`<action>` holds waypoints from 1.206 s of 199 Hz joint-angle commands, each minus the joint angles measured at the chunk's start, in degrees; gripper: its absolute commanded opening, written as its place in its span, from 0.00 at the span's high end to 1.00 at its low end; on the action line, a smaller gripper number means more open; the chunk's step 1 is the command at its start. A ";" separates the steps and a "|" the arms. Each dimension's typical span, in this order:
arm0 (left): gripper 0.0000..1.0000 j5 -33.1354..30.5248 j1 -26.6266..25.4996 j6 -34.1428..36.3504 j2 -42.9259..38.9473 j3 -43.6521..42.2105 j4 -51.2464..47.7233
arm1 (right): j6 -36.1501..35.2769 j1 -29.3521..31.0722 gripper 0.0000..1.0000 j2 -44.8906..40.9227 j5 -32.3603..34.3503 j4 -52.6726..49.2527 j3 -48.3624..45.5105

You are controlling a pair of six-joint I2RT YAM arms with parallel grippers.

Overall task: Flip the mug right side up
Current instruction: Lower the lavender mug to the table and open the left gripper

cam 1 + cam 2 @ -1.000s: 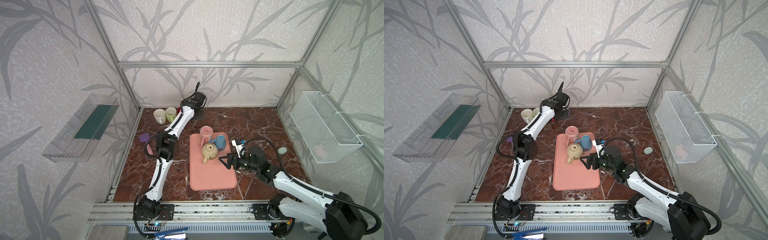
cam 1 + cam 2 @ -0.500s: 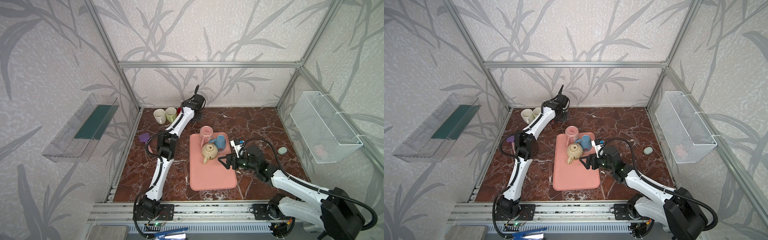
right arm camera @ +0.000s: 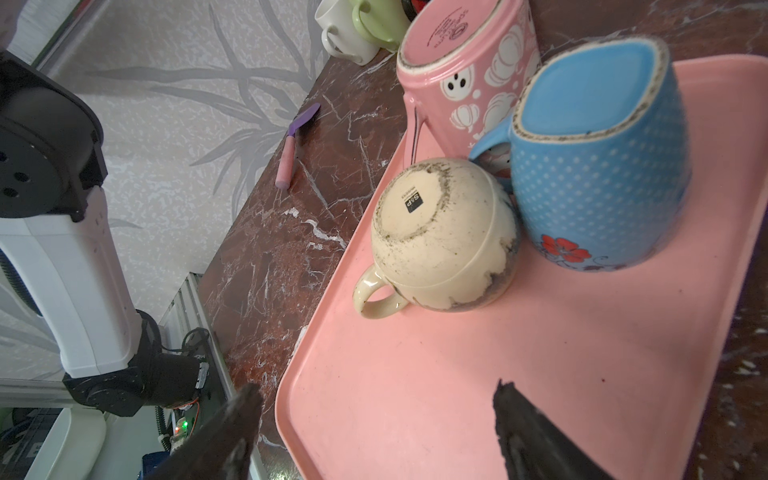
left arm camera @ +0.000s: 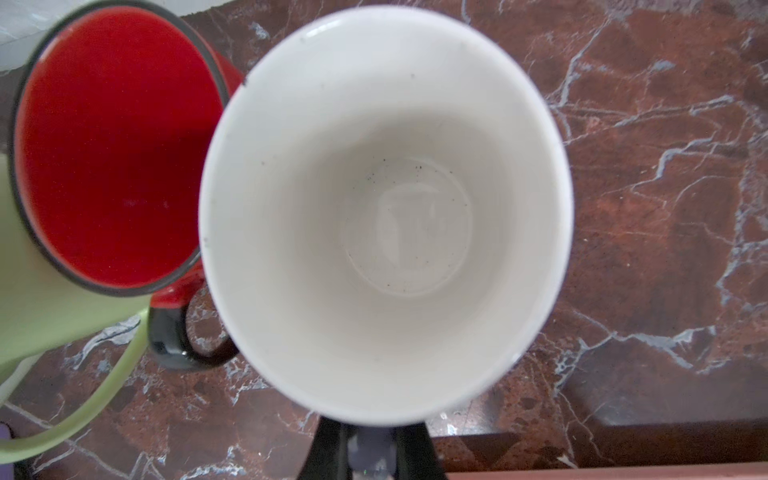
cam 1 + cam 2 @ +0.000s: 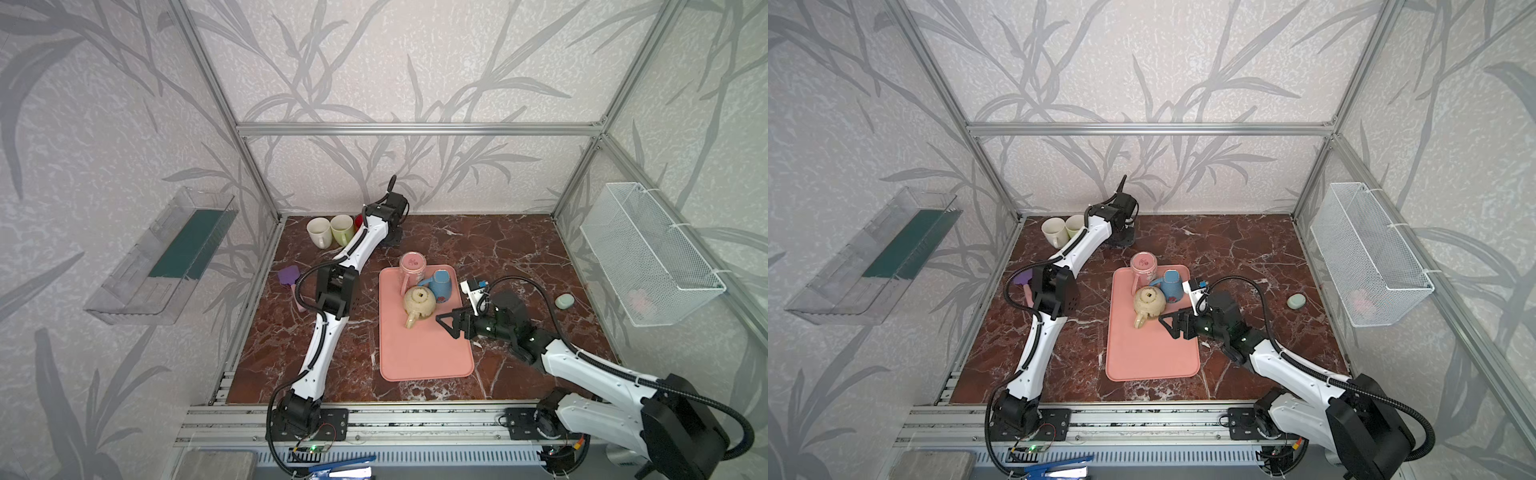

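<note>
on the smooth tray rests a bulbous mug.

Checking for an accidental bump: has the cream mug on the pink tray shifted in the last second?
No. The cream mug keeps its spot on the pink tray, beside the blue mug.

White arm links, black joints

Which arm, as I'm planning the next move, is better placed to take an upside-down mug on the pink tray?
Right. The right gripper is open over the tray, facing the cream mug. The left gripper is shut on the white-lined mug at the far back.
</note>
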 commanded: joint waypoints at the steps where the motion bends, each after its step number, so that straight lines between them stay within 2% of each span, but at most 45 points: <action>1: 1.00 -0.32 0.33 -0.68 0.99 3.69 1.37 | -0.20 0.27 0.13 0.02 -0.46 1.44 -0.03; 80: 0.98 0.74 0.29 -0.72 1.92 3.91 1.21 | -0.42 0.24 0.13 -0.16 -0.39 0.89 0.15; 140: 0.74 1.39 0.19 -0.53 1.29 4.04 1.13 | -0.81 0.30 0.13 -1.12 -0.11 0.03 0.24; 192: 0.63 1.66 0.23 -0.74 -0.39 4.25 0.65 | -1.19 0.24 0.13 -2.48 0.29 -1.17 0.41; 240: 0.51 1.68 -0.68 0.08 -5.78 4.18 -1.29 | -2.29 0.21 0.13 -4.83 1.92 -5.19 1.61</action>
